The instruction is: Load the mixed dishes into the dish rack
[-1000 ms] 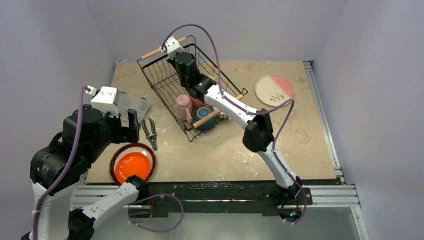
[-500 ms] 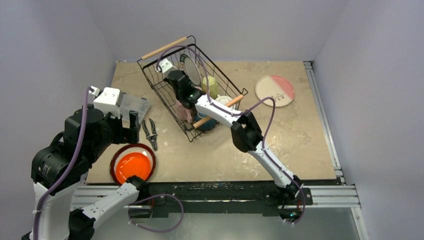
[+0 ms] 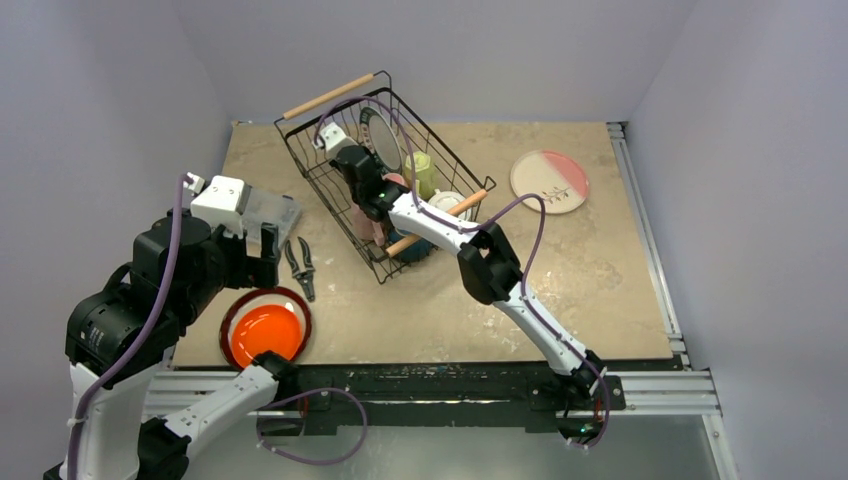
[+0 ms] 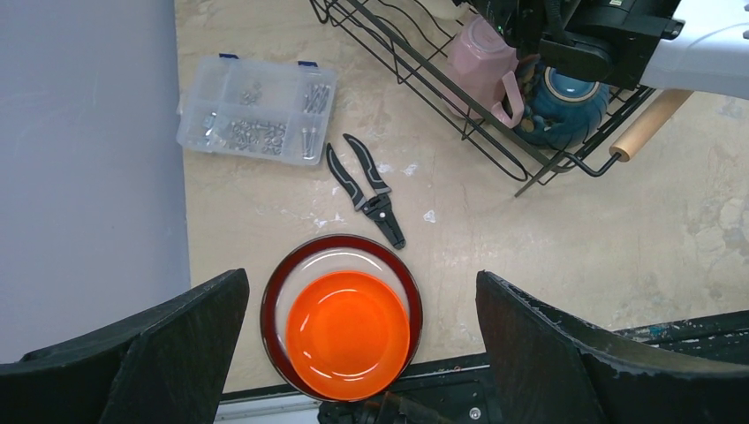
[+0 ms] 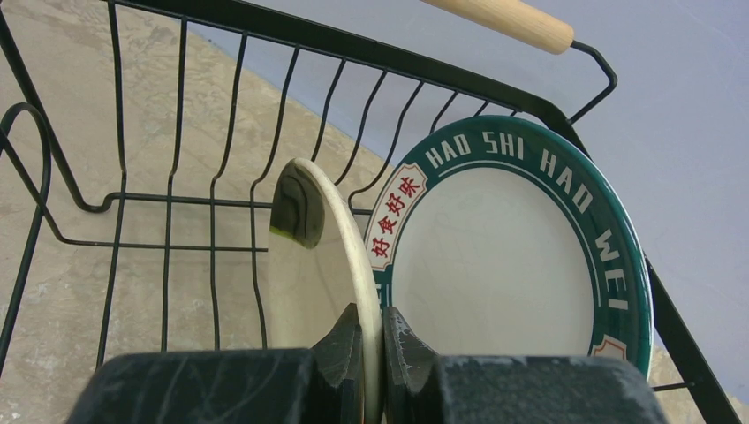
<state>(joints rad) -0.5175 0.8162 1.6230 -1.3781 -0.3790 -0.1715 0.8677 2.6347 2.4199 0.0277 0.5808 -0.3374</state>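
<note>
The black wire dish rack (image 3: 310, 165) holds a pink mug (image 4: 484, 66), a teal bowl (image 4: 570, 93), a yellow-green mug (image 3: 420, 172) and a white cup (image 3: 447, 203). My right gripper (image 5: 380, 322) reaches into the rack (image 5: 353, 49), shut on the rim of a white plate (image 5: 318, 256) held upright and edge-on. That plate stands beside an upright teal-rimmed plate (image 5: 503, 256). My left gripper (image 4: 360, 278) is open and empty, high above an orange plate (image 4: 346, 334) that lies on a dark red-rimmed plate (image 4: 270, 291). A pink-white plate (image 3: 549, 181) lies flat at the far right.
Black pliers (image 4: 366, 190) lie between the stacked plates and a clear plastic box of screws (image 4: 256, 110). The stacked plates sit at the table's near-left edge. The rack's near wooden handle (image 4: 649, 124) juts toward the table's middle.
My right gripper has come down from the rack's far handle into the rack with the white plate. The teal-rimmed plate and mugs now show behind it. The left arm has barely moved.
</note>
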